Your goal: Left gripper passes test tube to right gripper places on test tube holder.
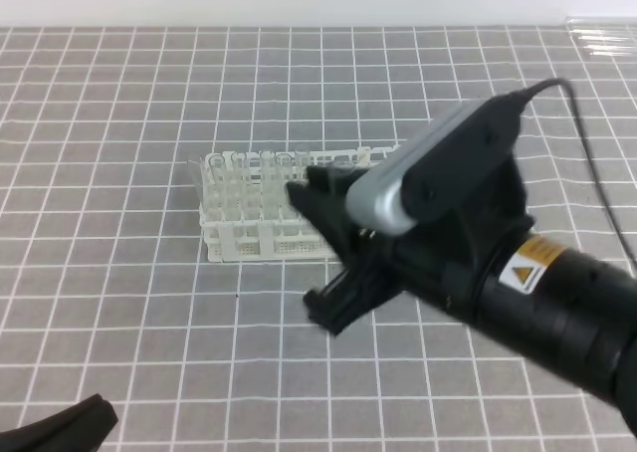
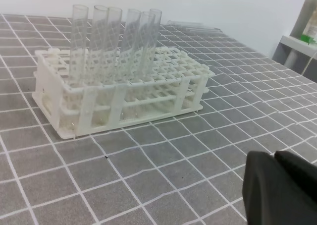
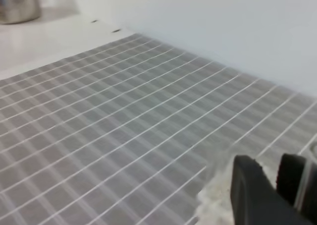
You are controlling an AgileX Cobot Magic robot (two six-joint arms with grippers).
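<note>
Six tubes [image 2: 115, 41] crowd the rack's [image 2: 121, 93] left end.

Bright even light, blurred right wrist view

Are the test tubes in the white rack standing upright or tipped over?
Upright. In the left wrist view the clear test tubes stand vertically in the holes of the test tube holder, open rims up, grouped at one end.

The white plastic lattice test tube holder [image 2: 124, 93] stands mid-worktop [image 2: 163, 160]; clear glass test tubes [image 2: 116, 41] stand upright in its rear-left holes.
</note>
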